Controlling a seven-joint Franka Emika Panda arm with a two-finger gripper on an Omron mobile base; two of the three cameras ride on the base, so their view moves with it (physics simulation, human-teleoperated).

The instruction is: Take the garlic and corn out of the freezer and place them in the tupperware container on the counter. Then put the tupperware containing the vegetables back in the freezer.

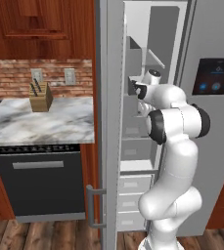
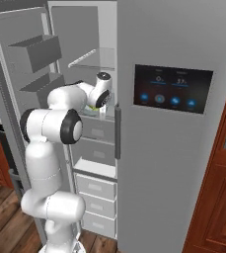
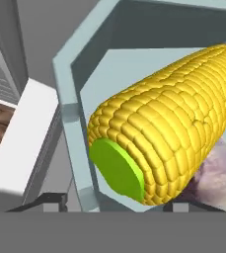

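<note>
The corn [image 3: 169,118], a yellow cob with a green cut end, lies in the pale blue tupperware container [image 3: 67,84]. Under its right side shows a pale whitish patch of the garlic [image 3: 218,168]. The container rests on a shelf inside the freezer [image 1: 133,146], where the arm reaches in. My gripper [image 3: 112,203] stands open right at the container's near wall, its fingertips [image 3: 48,200] spread wide to either side and gripping nothing. From the base the hand [image 2: 102,94] sits just above a sliver of the container [image 2: 91,107].
The freezer door [image 2: 16,99] with its bins is swung open to the left. The dispenser door [image 2: 173,89] is closed on the right. To the left, the marble counter [image 1: 45,122] carries a wooden knife block [image 1: 41,96] above a black dishwasher [image 1: 40,180]. Freezer drawers [image 2: 99,190] lie below.
</note>
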